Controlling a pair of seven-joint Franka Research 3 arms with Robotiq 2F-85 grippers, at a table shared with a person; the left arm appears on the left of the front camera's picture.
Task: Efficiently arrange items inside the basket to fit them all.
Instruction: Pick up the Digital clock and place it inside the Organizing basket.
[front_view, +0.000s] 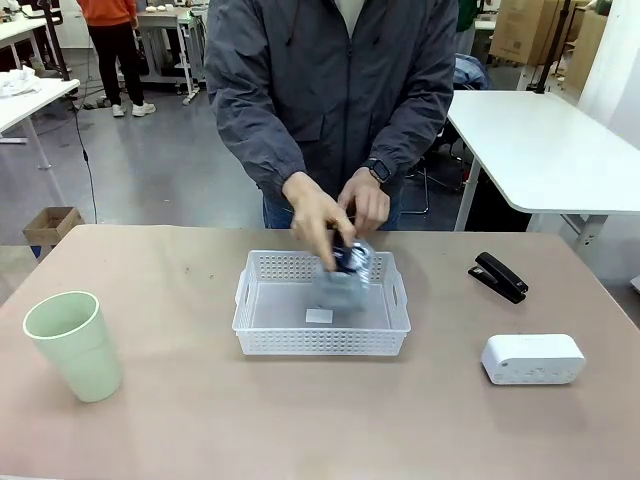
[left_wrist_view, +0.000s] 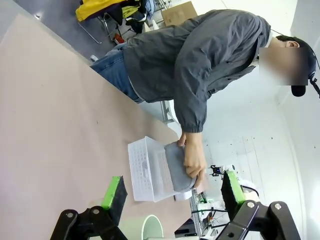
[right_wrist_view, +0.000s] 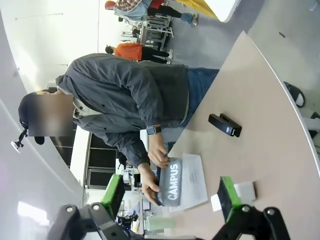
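Note:
The white basket (front_view: 262, 340) stands at the middle of the table. A person's two hands hold the grey "CAMPUS" pouch (front_view: 345, 272) in the basket's far right part. The pale green cup (front_view: 72, 345) stands upright at the near left. The black stapler (front_view: 497, 276) lies at the right, and the white device (front_view: 532, 358) sits nearer on that side. My left gripper (left_wrist_view: 172, 192) is open and empty, far from the basket (left_wrist_view: 142, 167) and pouch (left_wrist_view: 176, 170). My right gripper (right_wrist_view: 170, 197) is open too, with the pouch (right_wrist_view: 170, 182), stapler (right_wrist_view: 225, 125) and device (right_wrist_view: 245, 192) beyond it.
The person stands at the far edge, leaning over the basket. A white table (front_view: 545, 150) stands behind on the right and a cardboard box (front_view: 52, 225) sits on the floor at the left. Bare tabletop lies between the cup and the basket.

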